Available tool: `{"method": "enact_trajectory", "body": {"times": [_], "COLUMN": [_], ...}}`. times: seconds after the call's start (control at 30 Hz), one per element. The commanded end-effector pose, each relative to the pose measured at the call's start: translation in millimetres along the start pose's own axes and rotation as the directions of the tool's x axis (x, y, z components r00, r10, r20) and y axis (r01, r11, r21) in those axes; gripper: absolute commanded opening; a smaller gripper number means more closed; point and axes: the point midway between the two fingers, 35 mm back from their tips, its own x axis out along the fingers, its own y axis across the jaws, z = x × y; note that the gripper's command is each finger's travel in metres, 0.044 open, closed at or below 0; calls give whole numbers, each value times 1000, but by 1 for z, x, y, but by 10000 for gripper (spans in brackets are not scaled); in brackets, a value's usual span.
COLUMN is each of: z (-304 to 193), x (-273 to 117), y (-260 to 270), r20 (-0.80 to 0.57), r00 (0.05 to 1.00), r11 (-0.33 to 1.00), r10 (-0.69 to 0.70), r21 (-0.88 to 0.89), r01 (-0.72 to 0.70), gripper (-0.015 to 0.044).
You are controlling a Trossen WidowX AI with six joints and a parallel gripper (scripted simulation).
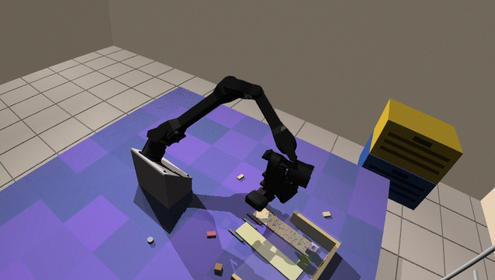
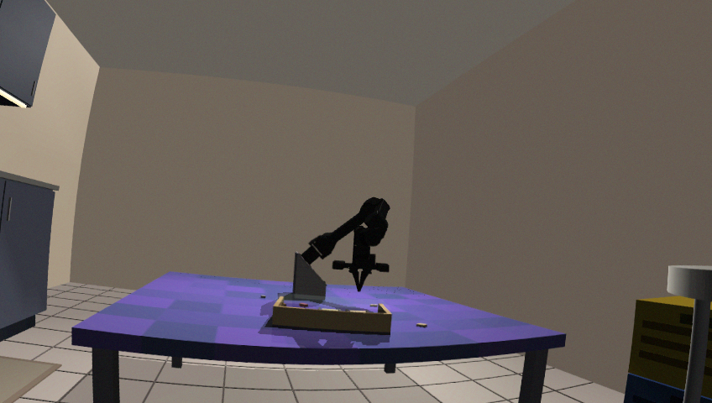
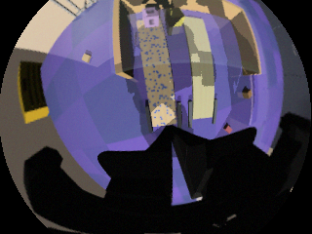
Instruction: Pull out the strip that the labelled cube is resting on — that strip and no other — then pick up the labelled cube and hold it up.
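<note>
The labelled cube [image 1: 313, 247] [image 3: 150, 20], pale lilac with a dark mark, rests on the far end of the blue-speckled tan strip [image 1: 284, 231] [image 3: 157, 63]. A plain pale yellow strip [image 1: 289, 268] [image 3: 203, 104] lies beside it. A yellow cube [image 1: 303, 260] [image 3: 180, 21] sits in shadow near the far end, between the strips' lines; what it rests on is unclear. My gripper [image 2: 358, 289] [image 3: 169, 128] is shut and empty, pointing down above the table near the speckled strip's near end. Its tips are hidden in the top view.
Wooden walls [image 1: 333, 256] [image 2: 329, 319] [image 3: 123, 39] stand around the strips' far end and sides. Short dark rails [image 1: 236, 235] [image 3: 215, 111] flank their near ends. A red block [image 1: 211, 234] [image 3: 227, 128], brown block [image 1: 218, 268] [image 3: 247, 93], grey cylinder [image 1: 150, 240] and cream blocks [image 1: 326, 214] [image 3: 87, 57] lie outside.
</note>
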Motion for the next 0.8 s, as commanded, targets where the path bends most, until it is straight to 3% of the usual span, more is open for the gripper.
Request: {"method": "enact_trajectory", "body": {"times": [0.0, 0.77], "z": [0, 1], "x": [3, 41], "y": [0, 0], "r20": [-11, -11], "r00": [1000, 1000], "r11": [1000, 1000], "r10": [-9, -9], "r21": [1, 1], "r01": [9, 9], "gripper": [0, 0]}}
